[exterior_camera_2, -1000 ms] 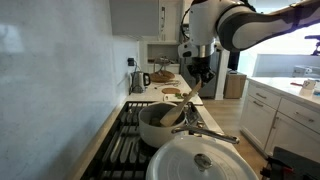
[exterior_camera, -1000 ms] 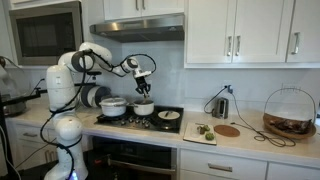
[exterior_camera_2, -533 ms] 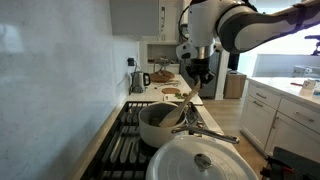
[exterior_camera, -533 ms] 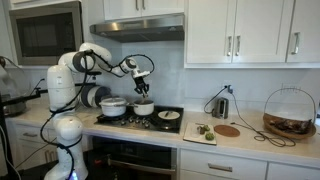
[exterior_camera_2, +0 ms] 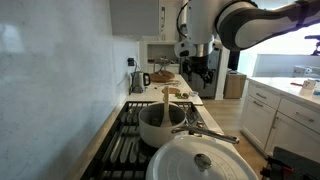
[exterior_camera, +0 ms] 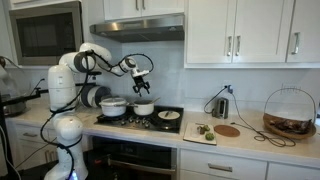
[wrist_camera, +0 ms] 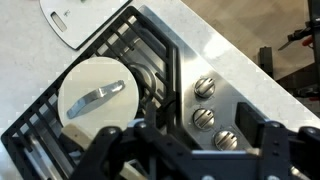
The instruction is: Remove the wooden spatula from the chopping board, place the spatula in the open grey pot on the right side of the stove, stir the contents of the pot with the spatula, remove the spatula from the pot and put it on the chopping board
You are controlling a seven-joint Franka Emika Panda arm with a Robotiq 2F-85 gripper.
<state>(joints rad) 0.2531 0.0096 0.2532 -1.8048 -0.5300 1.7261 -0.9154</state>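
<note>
1. Gripper point(exterior_camera_2: 197, 79): hangs over the stove point(exterior_camera_2: 124, 142) with its jaws spread wide, gripping nothing. In the wrist view the two fingers point(wrist_camera: 273, 142) stand far apart with nothing held between them.
2. Wooden spatula point(exterior_camera_2: 166, 102): leans in the grey pot point(exterior_camera_2: 158, 126), blade end down inside and handle rising above the rim. It is free of the gripper.
3. Key relation: the spatula's long axis leans well over against the pot's rim. The top of its handle lies below the fingertips and off to one side, apart from them and not between the jaws. In an exterior view the gripper point(exterior_camera: 142, 84) sits almost straight above the grey pot point(exterior_camera: 144, 107), so the sideways offset looks slight. The spatula itself is too thin to make out there.
4. Step in hand (judgement): letting go of the spatula after the stir. It calls for the open gripper to rise away, leaving the spatula in the pot.
5. Neighbours: the larger white pot point(exterior_camera: 113, 105), under its lid point(exterior_camera_2: 200, 160), stands just beside the grey pot, and the flat pan point(exterior_camera: 168, 116) lies on the other side. A leaning handle may tip if one finger nudges it.
6. Chopping board point(exterior_camera: 190, 135): lies on the counter beyond the pan, well apart from the pot. The spatula is not on it, and it is the final resting place.
</note>
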